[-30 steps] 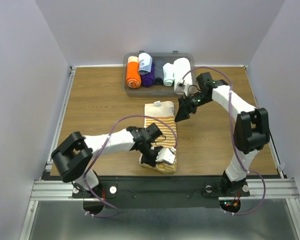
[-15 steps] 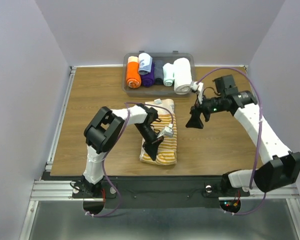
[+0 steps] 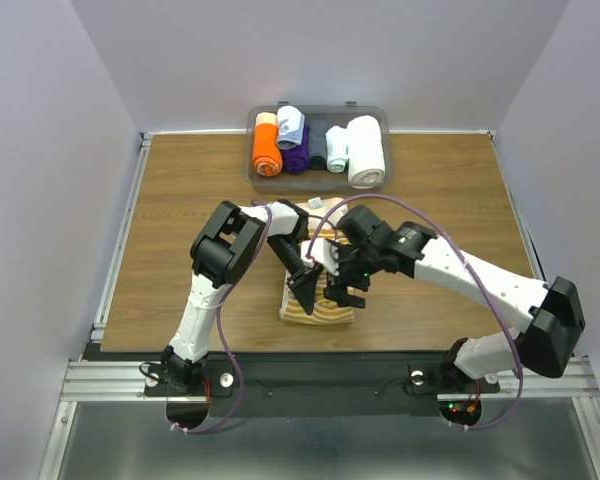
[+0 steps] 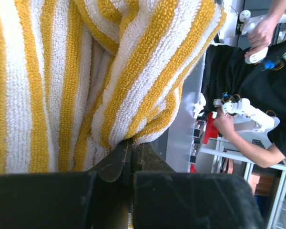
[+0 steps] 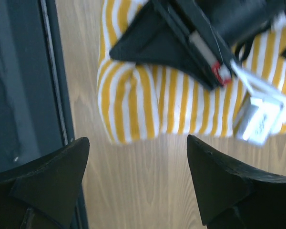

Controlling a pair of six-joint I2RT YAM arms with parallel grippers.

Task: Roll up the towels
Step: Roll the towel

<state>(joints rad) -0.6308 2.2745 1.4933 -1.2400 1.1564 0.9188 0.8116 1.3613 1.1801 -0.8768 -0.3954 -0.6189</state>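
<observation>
The yellow-and-white striped towel [image 3: 318,312] lies partly folded on the table in front of the arms. It fills the left wrist view [image 4: 62,71] and shows in the right wrist view [image 5: 148,105]. My left gripper [image 3: 304,288] is shut on a fold of its edge [image 4: 130,142]. My right gripper [image 3: 344,294] is open and empty [image 5: 136,140], hovering just right of the left gripper over the towel's near edge and bare wood. A pale blue rolled towel [image 3: 290,125] lies in the bin.
A clear bin [image 3: 372,111] at the table's back holds orange [image 3: 266,148], purple [image 3: 297,158], dark, pale and thick white [image 3: 365,150] rolls. The table's near edge and a dark metal rail [image 5: 28,86] lie close to the towel.
My right arm has swung from the back right, near the bin, down to the towel beside the left gripper. The left gripper stays on the towel's near part.
</observation>
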